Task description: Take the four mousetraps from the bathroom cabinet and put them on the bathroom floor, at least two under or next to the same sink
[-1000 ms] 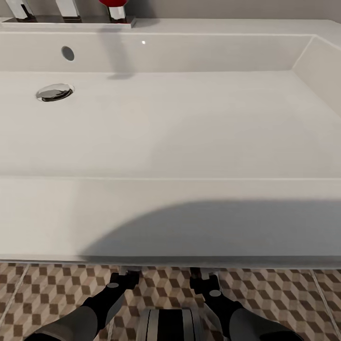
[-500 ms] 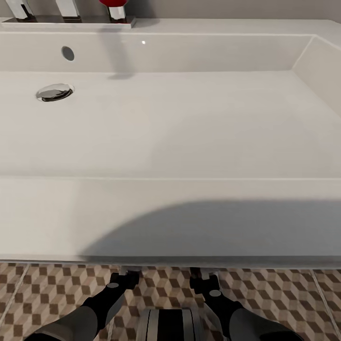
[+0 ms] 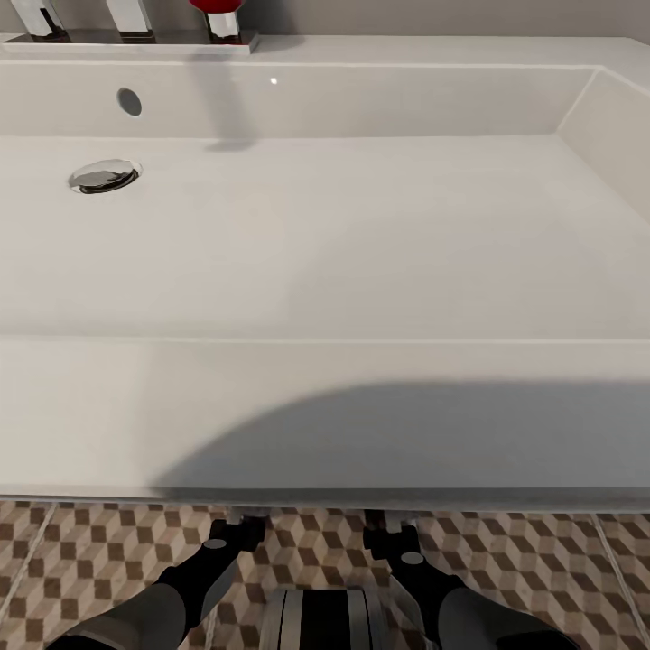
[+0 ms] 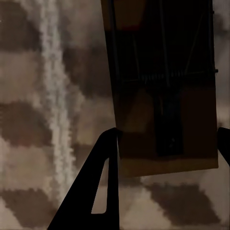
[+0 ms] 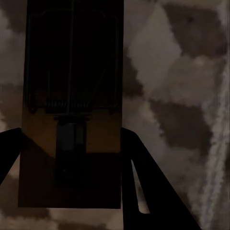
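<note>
Both arms reach under the sink (image 3: 325,424), since 2 traps must lie there. The left gripper (image 4: 165,143) has its fingers pinching a mousetrap (image 4: 163,96) low over the bathroom floor (image 4: 28,96); the right gripper (image 5: 69,143) pinches a second mousetrap (image 5: 72,72) likewise.

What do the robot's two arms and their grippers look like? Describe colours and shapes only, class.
In the head view, both arms are smooth grey tubes that turn into black jointed wrists with small round grey caps. The left gripper and right gripper have flat black fingers that taper to a point, each with a narrow slot cut through.
</note>
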Motion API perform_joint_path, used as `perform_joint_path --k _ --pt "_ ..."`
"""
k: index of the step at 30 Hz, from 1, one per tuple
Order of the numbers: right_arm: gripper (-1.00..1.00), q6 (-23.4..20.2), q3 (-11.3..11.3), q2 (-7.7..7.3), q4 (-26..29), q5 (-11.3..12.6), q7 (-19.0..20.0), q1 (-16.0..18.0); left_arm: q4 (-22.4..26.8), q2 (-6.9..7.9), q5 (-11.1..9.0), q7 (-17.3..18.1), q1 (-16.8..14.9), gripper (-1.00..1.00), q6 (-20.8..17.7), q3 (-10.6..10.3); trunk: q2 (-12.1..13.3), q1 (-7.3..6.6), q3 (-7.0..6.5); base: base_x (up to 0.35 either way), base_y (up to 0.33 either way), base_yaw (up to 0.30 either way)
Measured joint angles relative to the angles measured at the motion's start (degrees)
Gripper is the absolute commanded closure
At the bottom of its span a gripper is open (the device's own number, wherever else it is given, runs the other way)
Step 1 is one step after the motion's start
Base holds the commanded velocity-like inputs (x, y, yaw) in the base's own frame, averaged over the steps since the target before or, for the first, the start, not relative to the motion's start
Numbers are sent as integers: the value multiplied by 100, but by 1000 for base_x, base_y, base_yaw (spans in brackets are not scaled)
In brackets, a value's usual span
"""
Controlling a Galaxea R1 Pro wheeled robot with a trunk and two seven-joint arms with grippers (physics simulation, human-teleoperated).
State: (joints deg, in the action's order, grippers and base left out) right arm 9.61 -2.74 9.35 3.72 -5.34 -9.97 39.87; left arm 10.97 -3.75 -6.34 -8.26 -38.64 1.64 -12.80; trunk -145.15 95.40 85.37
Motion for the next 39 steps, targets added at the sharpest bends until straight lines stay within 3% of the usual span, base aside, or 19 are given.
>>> perform_joint_path --k 39 --pt "100 23 -8 12 168 -16 2 0 97 -4 8 1 0 100 97 6 0 0 0 0 0 0"
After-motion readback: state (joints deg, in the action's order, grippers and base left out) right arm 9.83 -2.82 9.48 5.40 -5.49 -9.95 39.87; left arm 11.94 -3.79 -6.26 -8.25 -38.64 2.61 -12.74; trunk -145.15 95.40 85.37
